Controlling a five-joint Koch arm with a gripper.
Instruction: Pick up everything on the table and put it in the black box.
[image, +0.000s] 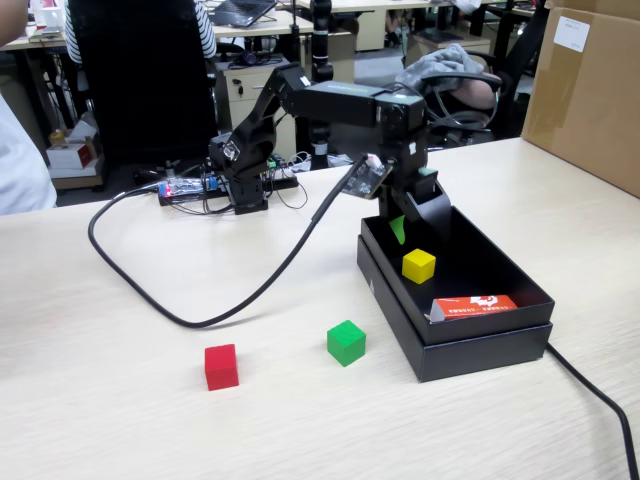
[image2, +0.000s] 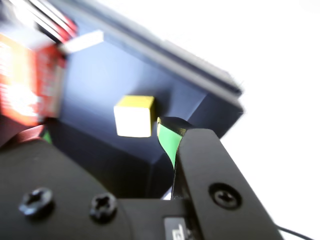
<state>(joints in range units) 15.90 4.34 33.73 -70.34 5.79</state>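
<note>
Fixed view notes: we are seeing the black arm's gripper (image: 412, 222) hanging over the shallow matte black box (image: 480, 335), jaws spread wide and holding nothing. One small yellow cube (image: 418, 265) is lying inside. We judge the drop step finished — next calls for reaching the pale wood-grain table (image: 120, 420), where one green cube (image: 346, 342) and one red cube (image: 221, 366) are waiting.
</note>
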